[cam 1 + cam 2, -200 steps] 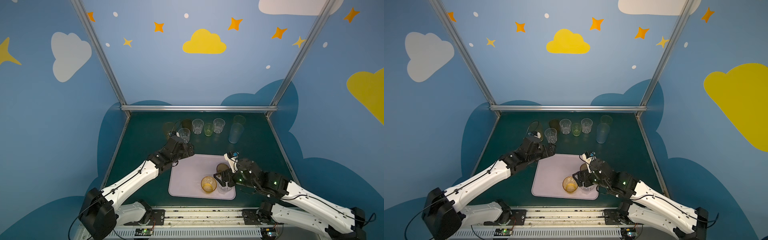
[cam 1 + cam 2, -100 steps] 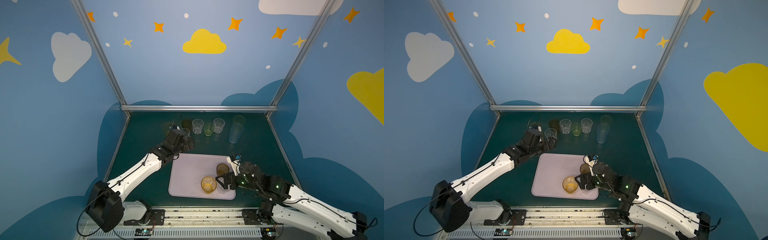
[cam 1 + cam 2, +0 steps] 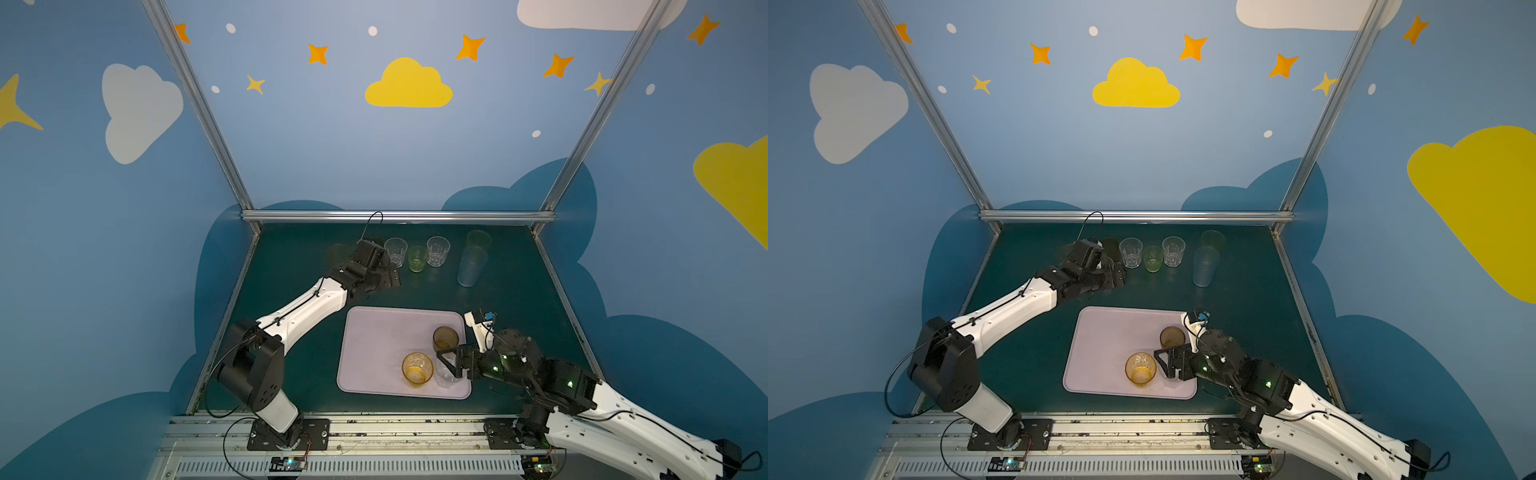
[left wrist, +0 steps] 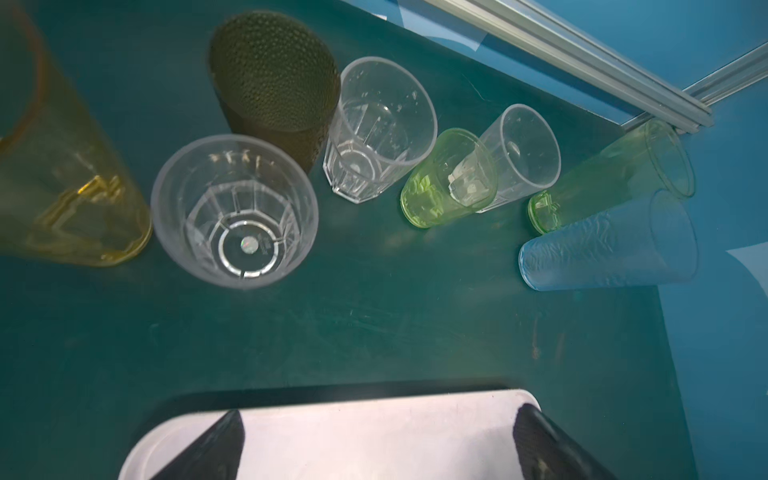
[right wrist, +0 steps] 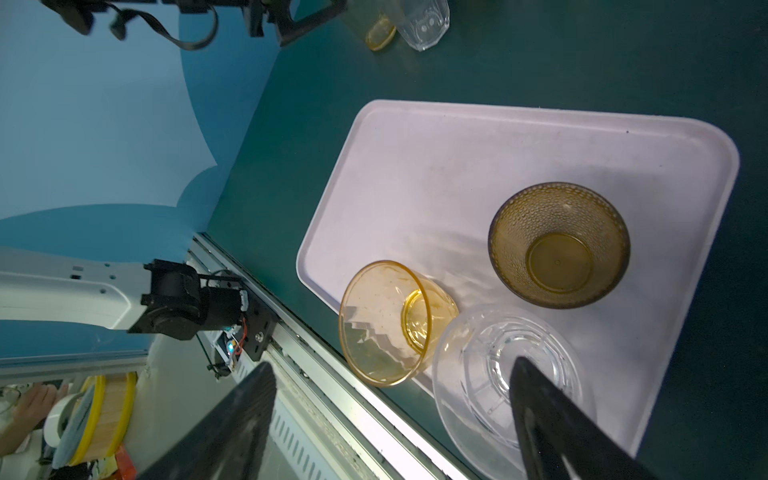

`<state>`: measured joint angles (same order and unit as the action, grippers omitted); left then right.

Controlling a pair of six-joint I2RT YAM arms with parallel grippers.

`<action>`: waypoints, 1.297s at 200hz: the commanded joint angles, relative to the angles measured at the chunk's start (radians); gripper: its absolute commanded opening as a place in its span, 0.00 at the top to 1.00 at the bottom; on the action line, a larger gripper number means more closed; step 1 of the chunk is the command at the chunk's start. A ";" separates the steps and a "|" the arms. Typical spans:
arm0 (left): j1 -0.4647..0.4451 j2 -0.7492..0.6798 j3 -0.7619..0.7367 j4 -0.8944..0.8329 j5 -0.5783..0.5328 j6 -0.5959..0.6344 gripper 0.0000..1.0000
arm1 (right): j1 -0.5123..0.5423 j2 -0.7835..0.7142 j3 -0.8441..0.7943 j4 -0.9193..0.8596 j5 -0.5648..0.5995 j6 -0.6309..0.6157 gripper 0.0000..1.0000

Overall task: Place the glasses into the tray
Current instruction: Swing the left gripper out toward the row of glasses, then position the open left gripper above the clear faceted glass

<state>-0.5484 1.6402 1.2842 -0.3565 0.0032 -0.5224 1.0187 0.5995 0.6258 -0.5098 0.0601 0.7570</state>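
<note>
Jaws wide, the left gripper (image 3: 392, 277) hovers near a short clear faceted tumbler (image 4: 235, 212) outside the pale lilac tray (image 3: 374, 340). It should lower squarely, sparing the tall yellow tumbler (image 4: 75, 199) alongside. The right gripper (image 3: 444, 365) hangs open over a clear tumbler (image 5: 478, 374) already inside.

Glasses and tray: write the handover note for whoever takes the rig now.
Left gripper: open, empty, near the back-row glasses.
Right gripper: open, at the clear glass by the tray's near-right corner.
Done: three in the tray: amber glass, brown glass, that clear one.
To do: eight on the table: yellow tumbler, dark dotted glass, three clear tumblers, short green glass, tall green tumbler, pale blue tumbler.
</note>
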 commanded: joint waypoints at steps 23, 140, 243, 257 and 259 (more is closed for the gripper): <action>0.019 0.052 0.067 -0.082 0.018 0.093 0.00 | -0.005 -0.039 -0.052 0.084 0.052 0.027 0.13; 0.060 0.084 0.046 -0.033 0.065 0.094 0.00 | -0.006 0.025 0.031 0.034 0.106 0.013 0.13; 0.069 0.128 0.083 -0.065 0.044 0.119 0.04 | -0.008 0.095 0.030 0.056 0.049 0.026 0.13; 0.070 0.135 0.092 -0.067 0.044 0.124 0.06 | -0.008 0.096 0.028 0.057 0.049 0.031 0.13; 0.069 0.136 0.093 -0.067 0.044 0.124 0.06 | -0.008 0.097 0.026 0.057 0.048 0.032 0.13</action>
<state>-0.4835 1.7489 1.3415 -0.4053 0.0624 -0.4225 1.0149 0.6945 0.6247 -0.4717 0.1192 0.7811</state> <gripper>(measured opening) 0.952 0.869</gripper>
